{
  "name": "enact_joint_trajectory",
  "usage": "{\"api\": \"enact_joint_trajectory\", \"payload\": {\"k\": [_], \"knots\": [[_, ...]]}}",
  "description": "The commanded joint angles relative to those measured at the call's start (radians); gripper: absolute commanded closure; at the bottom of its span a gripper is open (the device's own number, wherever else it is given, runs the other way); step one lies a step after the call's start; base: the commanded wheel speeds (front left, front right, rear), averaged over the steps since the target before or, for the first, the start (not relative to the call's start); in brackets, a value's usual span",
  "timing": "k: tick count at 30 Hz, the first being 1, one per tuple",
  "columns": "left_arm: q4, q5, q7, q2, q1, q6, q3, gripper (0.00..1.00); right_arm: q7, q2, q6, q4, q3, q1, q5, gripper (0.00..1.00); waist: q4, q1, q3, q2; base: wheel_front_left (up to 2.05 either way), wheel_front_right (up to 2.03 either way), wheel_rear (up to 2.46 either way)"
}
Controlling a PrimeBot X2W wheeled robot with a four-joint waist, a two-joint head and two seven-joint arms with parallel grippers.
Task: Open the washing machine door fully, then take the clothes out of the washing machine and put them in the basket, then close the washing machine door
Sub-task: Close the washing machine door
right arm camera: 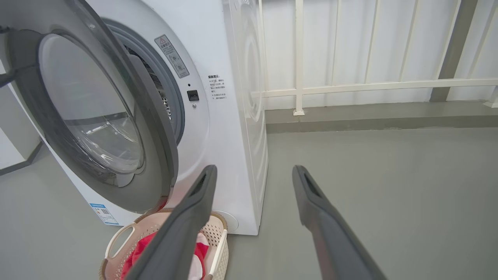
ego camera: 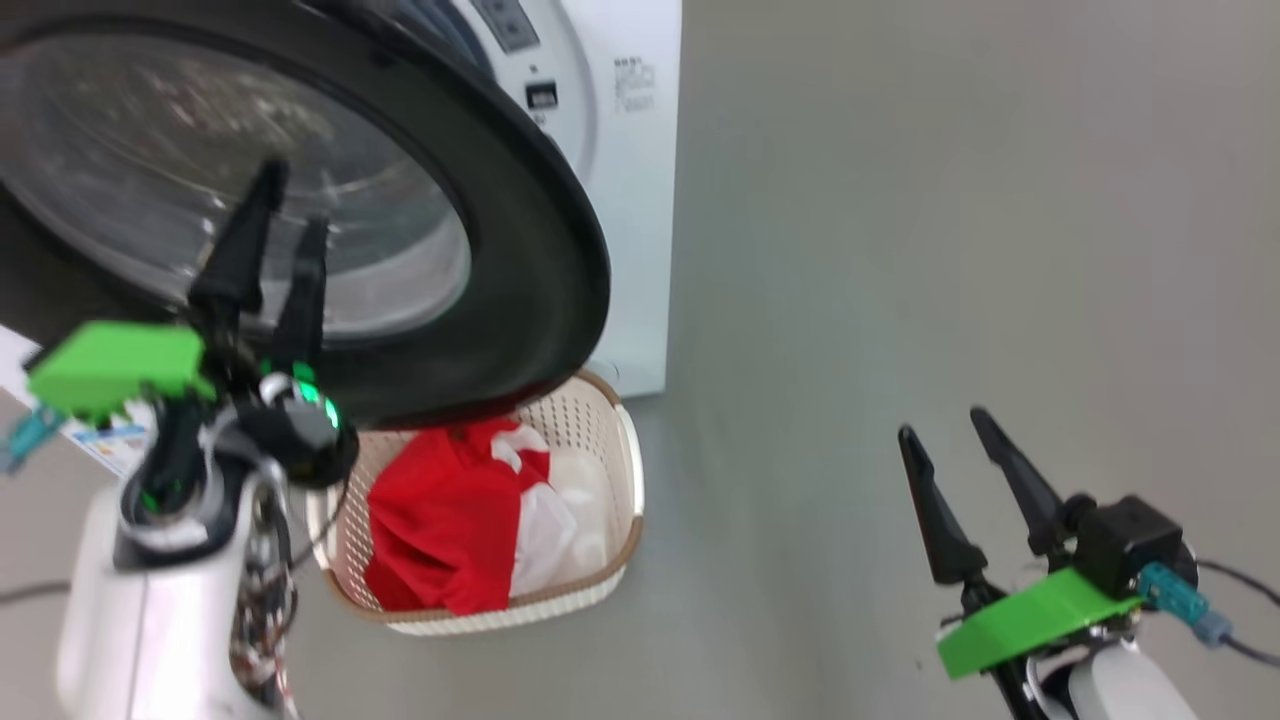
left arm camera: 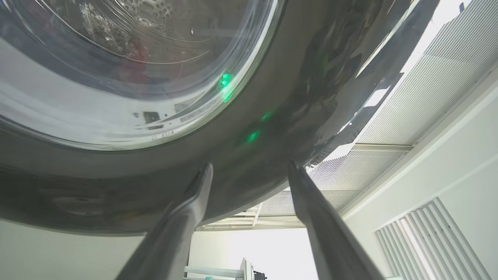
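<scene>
The washing machine door (ego camera: 520,230) stands partly open, its black rim and clear window (left arm camera: 116,70) close before my left gripper (ego camera: 290,200), which is open, fingers pointing at the door's outer face with nothing between them. In the right wrist view the door (right arm camera: 163,163) hangs over the basket (right arm camera: 220,249). The red and white clothes (ego camera: 450,520) lie in the cream basket (ego camera: 625,470) on the floor under the door. The white washing machine (ego camera: 630,180) stands behind. My right gripper (ego camera: 945,425) hangs open over bare floor, far to the right.
Grey floor (ego camera: 950,200) stretches right of the machine. A white railing (right arm camera: 350,85) and wall run behind it. A blue label (right arm camera: 102,212) sits low on the machine's front. Cables trail by my right wrist (ego camera: 1240,640).
</scene>
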Motion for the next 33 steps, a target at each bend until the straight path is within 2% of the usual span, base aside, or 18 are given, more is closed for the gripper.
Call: {"api": "enact_joint_trajectory", "payload": {"k": [1,5,8,10,13,15,23,28,33], "knots": [[-0.040,-0.001,0.001,0.029,0.019,-0.009,0.026,0.00,-0.006,-0.008,0.006,-0.018,0.020,0.009,0.010,0.00,0.026,0.0000,-0.055,0.0000,0.00,0.00,0.00],[-0.087,0.038,-0.018,0.037,0.115,-0.030,0.018,0.00,-0.006,-0.013,0.006,-0.012,0.021,0.040,0.012,0.00,0.044,0.0000,-0.102,0.0000,0.00,0.00,0.00],[-0.140,0.045,-0.007,0.039,0.190,-0.059,0.014,0.00,-0.006,-0.016,0.006,-0.012,0.021,0.055,0.013,0.00,0.051,0.0000,-0.128,0.0000,0.00,0.00,0.00],[-0.181,0.092,-0.032,0.060,0.244,-0.082,0.012,0.00,-0.006,-0.017,0.006,-0.017,0.019,0.060,0.017,0.00,0.055,0.0000,-0.138,0.0000,0.00,0.00,0.00],[-0.238,0.210,-0.096,0.094,0.329,-0.122,-0.007,0.00,-0.006,-0.019,0.006,-0.023,0.018,0.069,0.021,0.00,0.059,0.0000,-0.155,0.0000,0.00,0.00,0.00],[-0.270,0.345,-0.155,0.134,0.387,-0.143,-0.041,0.00,-0.006,-0.019,0.006,-0.024,0.016,0.078,0.022,0.00,0.063,0.0000,-0.165,0.0000,0.00,0.00,0.00],[-0.362,0.711,-0.378,0.210,0.562,-0.183,-0.137,0.00,-0.006,-0.018,0.006,-0.032,0.006,0.099,0.023,0.00,0.074,0.0000,-0.195,0.0000,0.00,0.00,0.00],[-0.403,0.876,-0.449,0.222,0.650,-0.186,-0.149,0.00,-0.006,-0.013,0.006,-0.044,-0.008,0.107,0.019,0.00,0.074,0.0000,-0.200,0.0000,0.00,0.00,0.00],[-0.428,1.107,-0.463,0.209,0.705,-0.153,-0.100,0.00,-0.006,-0.006,0.006,-0.058,-0.031,0.119,0.020,0.00,0.076,0.0000,-0.202,0.0000,0.00,0.00,0.00]]}}
